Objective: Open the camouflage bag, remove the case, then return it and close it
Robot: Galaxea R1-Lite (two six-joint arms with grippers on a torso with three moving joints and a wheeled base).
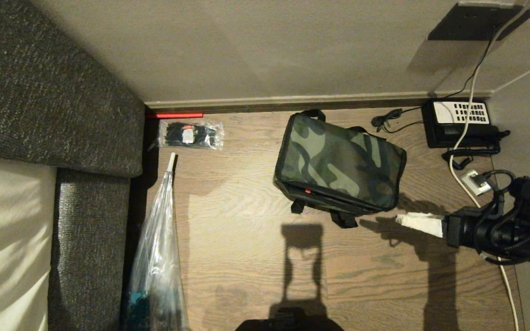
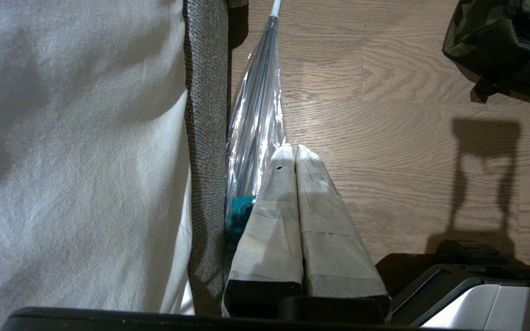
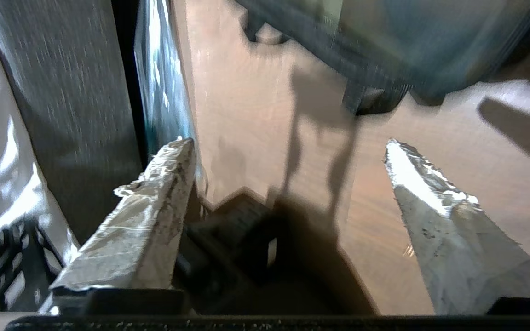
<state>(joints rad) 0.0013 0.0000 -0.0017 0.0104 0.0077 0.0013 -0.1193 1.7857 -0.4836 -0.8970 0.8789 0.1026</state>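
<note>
The camouflage bag lies on the wooden floor near the wall with its lid down and its black straps on the near side. One corner of the bag also shows in the left wrist view. The case is in plain view. My right gripper hovers just to the right of the bag's near corner, pointing at it. In its own wrist view the right gripper is open, with only floor between the taped fingers. The left gripper is parked high beside the bed, shut and empty.
A black telephone with trailing cables sits at the back right. A clear packet of cable ties and a red stick lie at the back left. A plastic-wrapped umbrella lies along the grey bed frame.
</note>
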